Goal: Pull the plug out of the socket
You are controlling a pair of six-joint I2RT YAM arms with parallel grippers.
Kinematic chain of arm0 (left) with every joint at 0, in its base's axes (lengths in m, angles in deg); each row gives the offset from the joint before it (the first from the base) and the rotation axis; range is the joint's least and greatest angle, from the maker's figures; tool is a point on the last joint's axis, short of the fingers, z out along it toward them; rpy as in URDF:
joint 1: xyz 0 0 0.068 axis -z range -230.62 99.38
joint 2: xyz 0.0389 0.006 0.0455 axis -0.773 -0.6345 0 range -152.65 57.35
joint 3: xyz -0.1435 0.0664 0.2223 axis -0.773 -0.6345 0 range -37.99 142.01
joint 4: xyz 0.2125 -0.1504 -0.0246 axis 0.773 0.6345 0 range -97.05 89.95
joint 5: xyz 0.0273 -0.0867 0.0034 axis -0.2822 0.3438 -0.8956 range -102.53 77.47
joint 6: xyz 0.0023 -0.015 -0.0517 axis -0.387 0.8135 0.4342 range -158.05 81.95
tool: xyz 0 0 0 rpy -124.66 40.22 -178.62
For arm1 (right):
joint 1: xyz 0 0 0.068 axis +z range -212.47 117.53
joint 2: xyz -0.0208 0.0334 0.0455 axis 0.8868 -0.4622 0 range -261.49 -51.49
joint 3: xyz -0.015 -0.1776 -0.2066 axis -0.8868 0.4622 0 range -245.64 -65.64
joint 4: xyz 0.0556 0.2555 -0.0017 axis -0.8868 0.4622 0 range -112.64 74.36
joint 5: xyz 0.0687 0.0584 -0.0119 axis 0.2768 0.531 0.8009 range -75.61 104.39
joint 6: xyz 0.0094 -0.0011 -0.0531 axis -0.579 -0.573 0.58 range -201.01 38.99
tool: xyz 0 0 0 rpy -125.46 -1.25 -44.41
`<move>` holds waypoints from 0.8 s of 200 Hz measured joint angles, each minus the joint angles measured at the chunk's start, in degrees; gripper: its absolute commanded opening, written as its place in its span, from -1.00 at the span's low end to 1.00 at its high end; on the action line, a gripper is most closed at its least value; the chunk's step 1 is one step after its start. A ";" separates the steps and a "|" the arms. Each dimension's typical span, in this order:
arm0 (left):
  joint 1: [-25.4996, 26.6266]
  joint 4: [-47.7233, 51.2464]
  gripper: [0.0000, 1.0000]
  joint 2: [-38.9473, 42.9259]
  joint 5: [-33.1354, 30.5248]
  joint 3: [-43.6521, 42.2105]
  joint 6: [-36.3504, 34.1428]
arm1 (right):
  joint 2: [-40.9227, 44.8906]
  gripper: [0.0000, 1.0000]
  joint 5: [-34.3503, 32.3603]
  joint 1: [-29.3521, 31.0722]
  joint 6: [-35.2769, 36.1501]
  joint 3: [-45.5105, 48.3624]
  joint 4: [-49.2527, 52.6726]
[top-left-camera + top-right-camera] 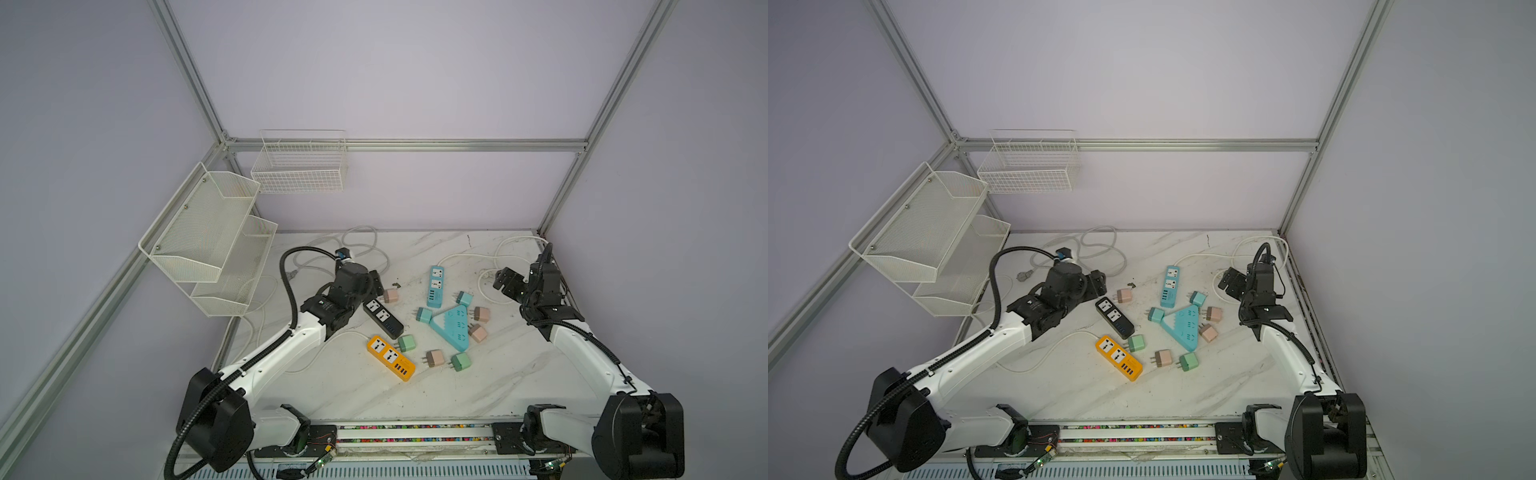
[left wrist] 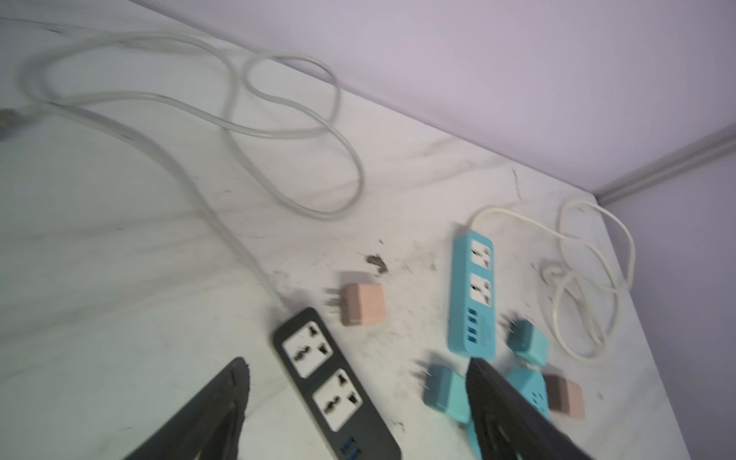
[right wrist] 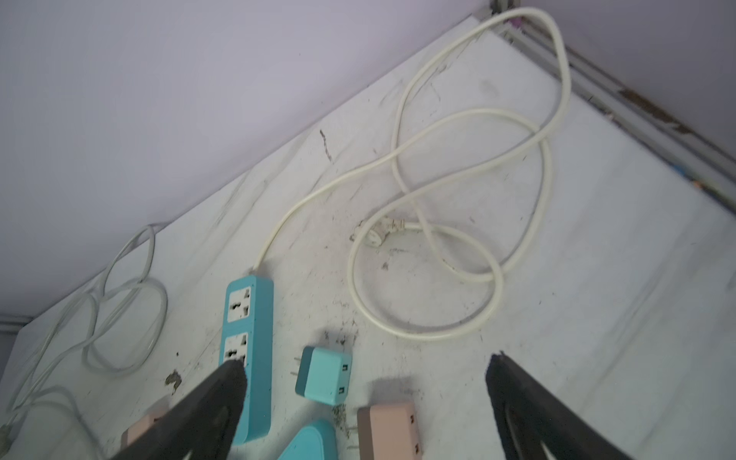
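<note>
The left hand [image 2: 356,364], fingers spread and empty, is poised over the far end of the black power strip [image 1: 383,318], whose long axis runs diagonally from it toward the near edge of the desk [image 1: 519,374]. The pink plug [image 2: 363,304] is seen loose just beside that end, prongs bared, out of any socket. The right hand [image 3: 364,362], also released, is raised well apart at the right. The left arm is judged nearer.

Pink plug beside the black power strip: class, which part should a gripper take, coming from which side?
Probably the pink plug's boxy body, from above, closing across the two flat sides parallel to its prongs. It lies flat on the table, prongs pointing sideways.
</note>
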 measured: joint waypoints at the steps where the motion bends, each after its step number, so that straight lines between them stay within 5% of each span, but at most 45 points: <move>1: -0.70 0.04 1.00 0.20 -0.50 -0.17 -0.22 | -0.11 0.95 -0.48 0.00 0.17 0.02 -0.46; 53: -19.28 -8.98 0.99 2.51 -14.71 -12.70 -14.23 | -10.12 0.95 -15.89 0.00 7.41 6.23 -22.21; 113: -20.70 -48.61 0.99 -5.31 -11.96 -35.01 -32.96 | -24.41 0.95 -16.74 0.00 15.65 13.07 -46.31; 160: -20.81 -64.41 0.99 -12.79 -3.85 -35.98 -37.51 | -30.71 0.95 -6.80 -0.31 21.51 14.80 -62.86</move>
